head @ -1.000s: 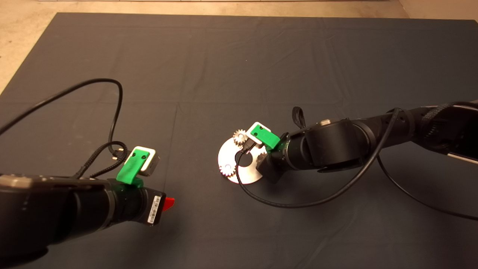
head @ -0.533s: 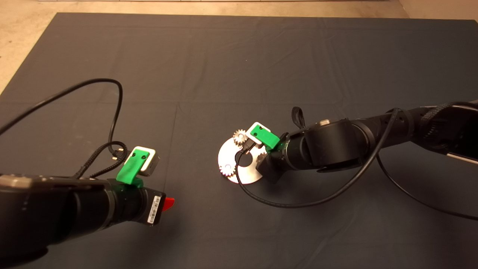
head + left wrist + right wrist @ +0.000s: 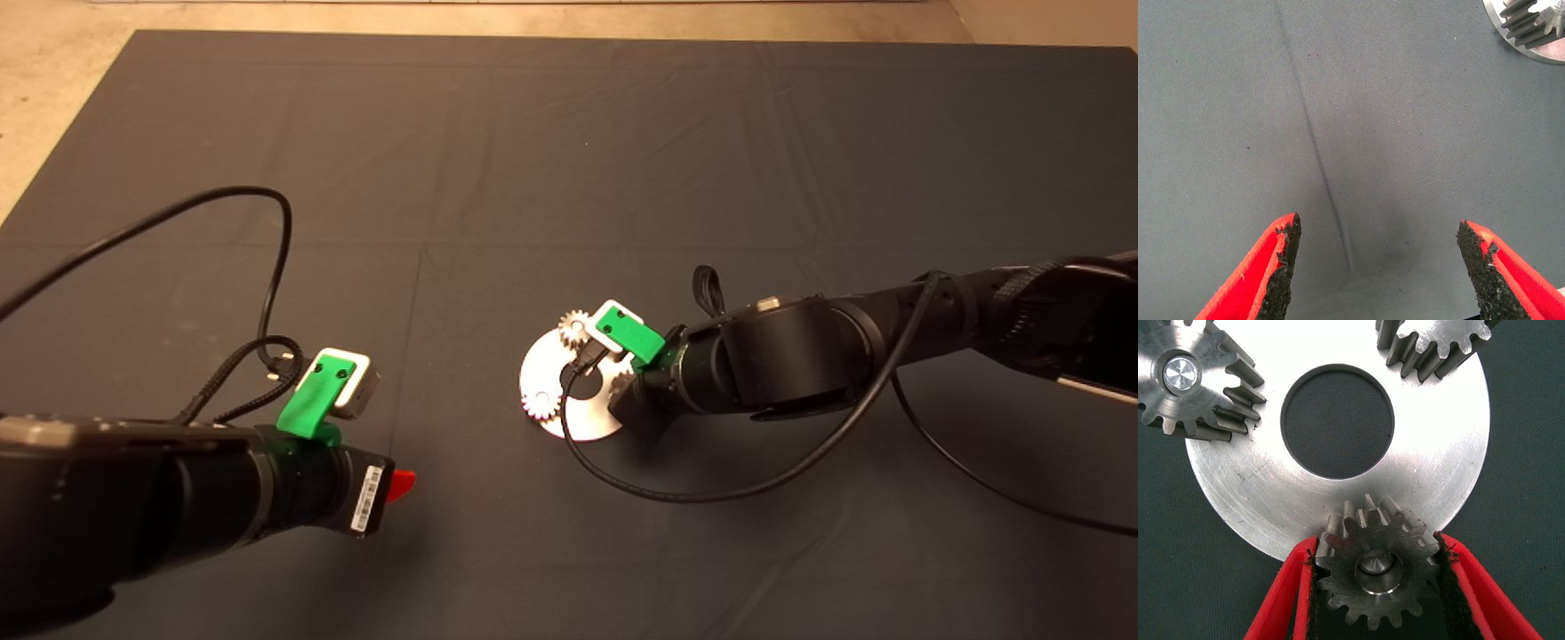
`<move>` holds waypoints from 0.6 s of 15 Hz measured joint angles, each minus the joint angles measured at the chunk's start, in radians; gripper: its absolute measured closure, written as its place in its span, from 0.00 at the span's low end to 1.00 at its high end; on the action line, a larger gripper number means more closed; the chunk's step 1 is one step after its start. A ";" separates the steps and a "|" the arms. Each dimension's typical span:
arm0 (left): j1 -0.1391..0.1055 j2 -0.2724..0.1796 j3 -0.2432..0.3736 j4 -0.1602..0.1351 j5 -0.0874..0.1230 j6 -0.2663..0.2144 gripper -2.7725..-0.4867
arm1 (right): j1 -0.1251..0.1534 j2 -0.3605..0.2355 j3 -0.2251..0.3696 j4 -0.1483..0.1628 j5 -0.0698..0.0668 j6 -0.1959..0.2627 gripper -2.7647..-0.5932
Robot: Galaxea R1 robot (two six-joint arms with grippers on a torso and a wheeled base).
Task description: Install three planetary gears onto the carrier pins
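Right gripper (image 3: 1375, 587) grasping a gear (image 3: 1377, 570) not yet fully seated on a pin at the plate (image 3: 1451, 453) rim | two other gears on the plate | left gripper (image 3: 1378, 267) released, over the dark mat (image 3: 533, 133) beside the plate | tan floor (image 3: 53, 71) beyond the mat

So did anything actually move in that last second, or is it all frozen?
Only slightly: the right arm dipped, easing its right gripper and the third gear down on its pin. The fingers still flank that gear. The plate, the other two gears and the left gripper stayed put.
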 joint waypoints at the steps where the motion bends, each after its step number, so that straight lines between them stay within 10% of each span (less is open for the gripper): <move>1: 0.000 0.000 0.000 0.000 0.000 0.000 0.50 | -0.001 0.000 -0.001 -0.001 0.001 0.000 0.83; 9: 0.000 0.000 0.000 0.000 0.000 0.000 0.50 | -0.006 0.000 -0.016 -0.004 0.009 0.000 0.80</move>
